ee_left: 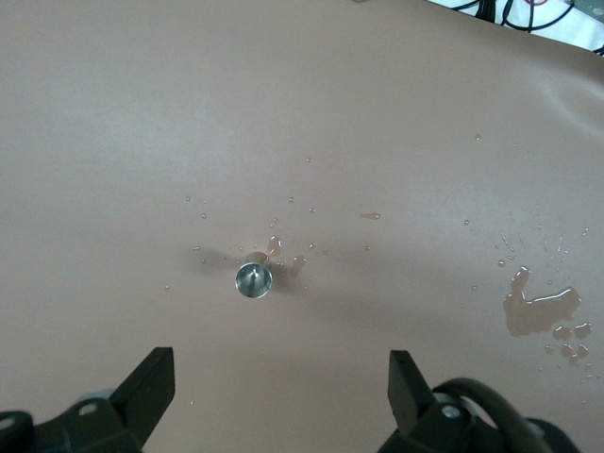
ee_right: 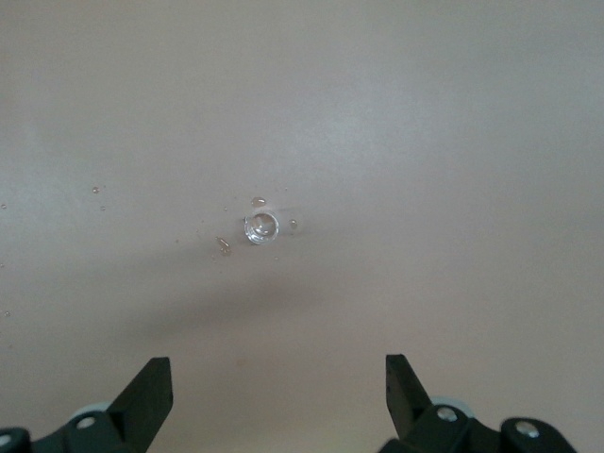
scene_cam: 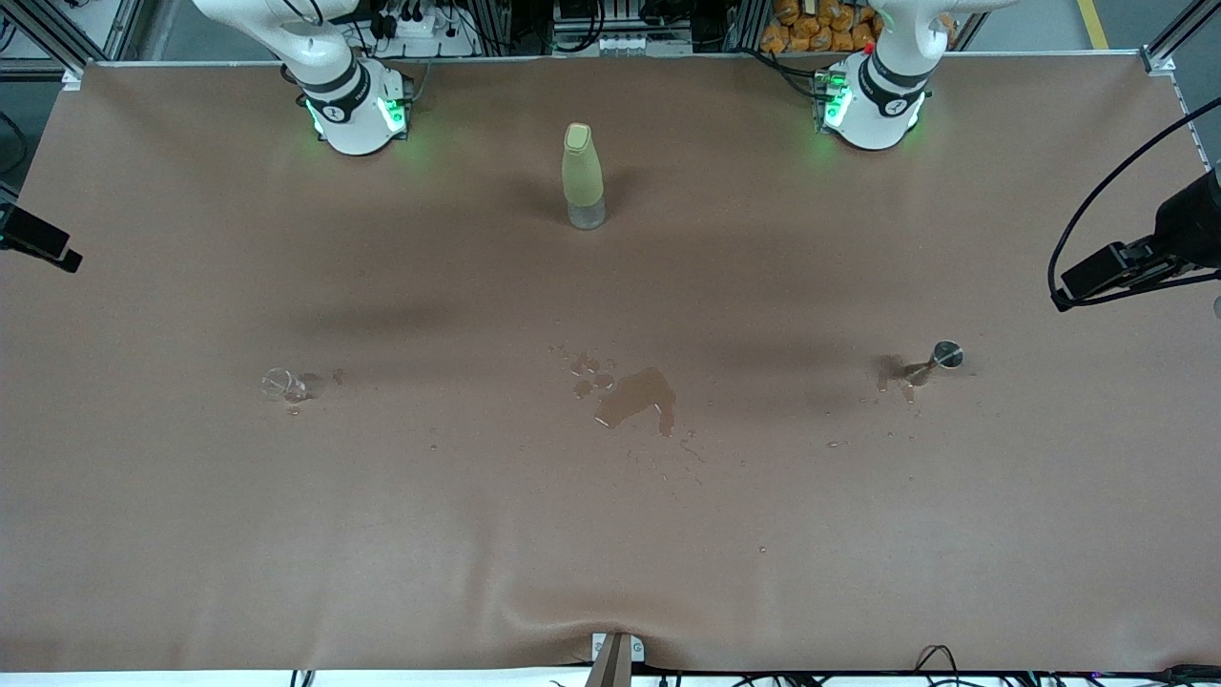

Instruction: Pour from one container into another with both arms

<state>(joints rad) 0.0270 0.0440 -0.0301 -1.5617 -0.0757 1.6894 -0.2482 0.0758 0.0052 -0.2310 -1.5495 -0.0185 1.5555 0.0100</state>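
Both grippers hang high with nothing held. From the front we see a metal cup (scene_cam: 944, 357) near the table's (scene_cam: 858, 534) left-arm edge and a clear glass (scene_cam: 279, 384) near its right-arm edge, set apart, one per arm. Left wrist: left gripper (ee_left: 281, 381) wide open over the cup (ee_left: 253, 279). Right wrist: right gripper (ee_right: 279, 389) wide open over the glass (ee_right: 261, 227)

Right tool (ee_right: 278, 387) hangs spread wide over a small clear glass (ee_right: 261, 227) — droplets (ee_right: 224, 245) around it.

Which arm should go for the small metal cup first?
Left. Its open hand hangs right over the metal cup; the right hand, also open, is over the clear glass.
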